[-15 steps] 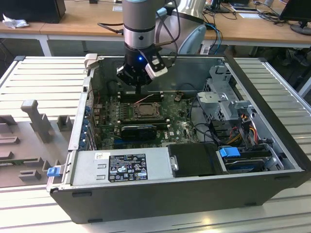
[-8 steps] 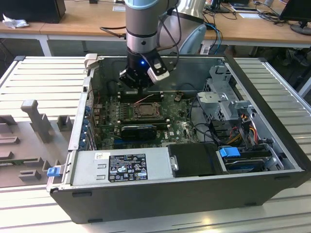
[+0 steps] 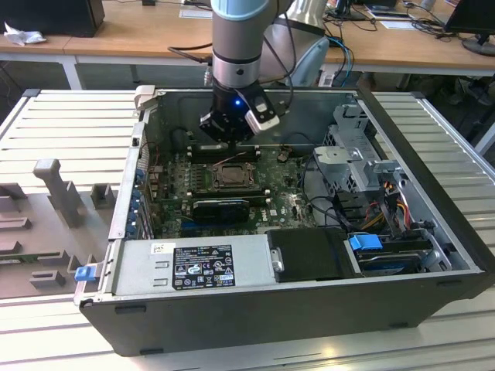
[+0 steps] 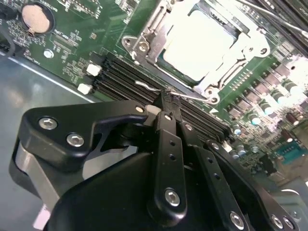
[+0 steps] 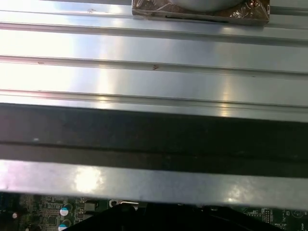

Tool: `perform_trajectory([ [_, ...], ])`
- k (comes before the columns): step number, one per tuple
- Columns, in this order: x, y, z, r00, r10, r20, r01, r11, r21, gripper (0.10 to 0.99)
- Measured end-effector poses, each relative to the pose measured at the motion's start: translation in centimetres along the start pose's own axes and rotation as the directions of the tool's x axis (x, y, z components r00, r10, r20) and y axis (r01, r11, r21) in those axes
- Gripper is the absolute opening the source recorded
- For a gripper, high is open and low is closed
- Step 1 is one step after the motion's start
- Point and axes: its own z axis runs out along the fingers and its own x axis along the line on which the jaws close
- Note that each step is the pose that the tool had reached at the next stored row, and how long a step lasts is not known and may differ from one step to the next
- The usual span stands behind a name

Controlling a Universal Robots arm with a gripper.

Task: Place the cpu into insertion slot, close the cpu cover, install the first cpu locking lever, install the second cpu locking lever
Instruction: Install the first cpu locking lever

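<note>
In the second wrist view the pale cpu (image 4: 195,45) lies flat in the insertion slot (image 3: 230,176) on the green motherboard. The silvery cpu cover (image 4: 153,33) is folded down around it. A thin wire locking lever (image 4: 190,96) runs along the socket's edge beside the black memory slots (image 4: 120,77). My gripper (image 4: 167,107) is shut, with nothing between its fingers, and its tip rests against that lever. In the exterior view the gripper (image 3: 230,139) hangs inside the open computer case, just behind the socket.
The grey power supply (image 3: 193,263) fills the case's front. A drive cage (image 3: 356,147) and a blue latch (image 3: 365,242) with cables stand on the exterior view's right. Case walls (image 5: 154,134) ring the board. Grey fixtures (image 3: 58,189) sit on the ribbed table.
</note>
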Motion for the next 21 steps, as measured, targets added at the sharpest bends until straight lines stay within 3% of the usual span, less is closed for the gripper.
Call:
perform_trajectory([
  [7, -1.22, -0.07, 0.46, 1.0, 0.0, 0.0, 0.0, 1.0, 0.0, 0.106],
  [21, -1.44, -0.26, 1.33, 1.0, 0.007, 0.0006, -0.007, 1.0, 0.0, 0.106],
])
